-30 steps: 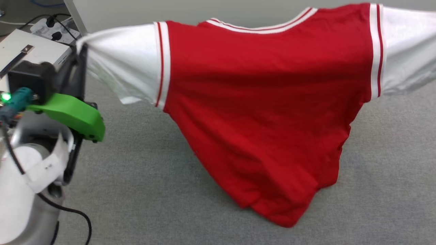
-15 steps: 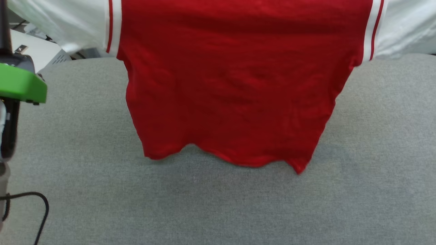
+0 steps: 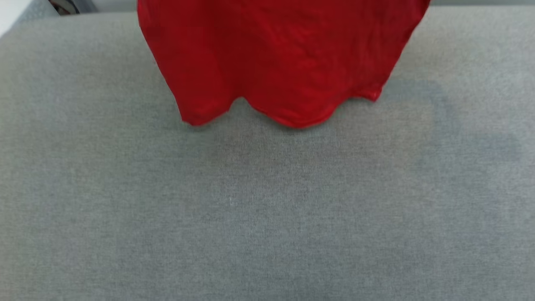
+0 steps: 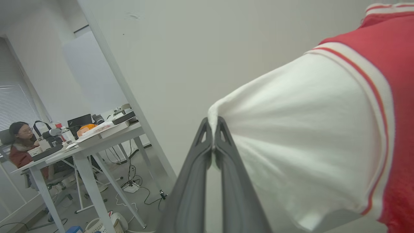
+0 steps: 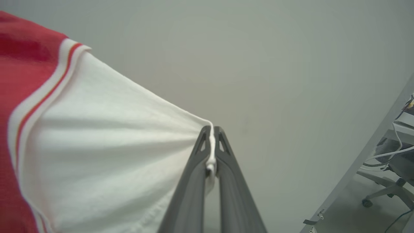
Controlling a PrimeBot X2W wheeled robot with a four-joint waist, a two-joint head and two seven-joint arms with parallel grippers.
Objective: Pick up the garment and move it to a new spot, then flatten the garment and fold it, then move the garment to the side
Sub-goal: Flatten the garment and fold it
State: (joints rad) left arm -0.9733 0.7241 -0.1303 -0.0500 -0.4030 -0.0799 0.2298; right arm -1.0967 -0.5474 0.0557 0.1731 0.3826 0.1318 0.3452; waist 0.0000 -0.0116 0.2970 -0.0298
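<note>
Pinching one white sleeve edge apiece, both grippers are clamped tight. The left gripper (image 4: 212,124) has its two long dark-grey fingers pressed together at the tips with the sleeve hem caught between them, and the knit cloth fans away from the pinch in taut creases. The right gripper (image 5: 212,129) does the same on the other sleeve, a thin roll of white hem squeezed between its closed fingers.

Between them the garment (image 3: 276,54) hangs spread in the air. It has matte white sleeves, a white band with a thin red stripe at each shoulder seam, and a red jersey body. Its wavy lower hem hangs at the far side of the grey fabric surface (image 3: 267,209); whether it touches I cannot tell.

Behind the shirt stands a plain pale wall (image 5: 258,48). Off to the left, past a white post (image 4: 123,87), a person (image 4: 19,142) sits at a white desk (image 4: 97,136) cluttered with a laptop and gear. Cables (image 4: 129,181) trail on the floor beneath it.
</note>
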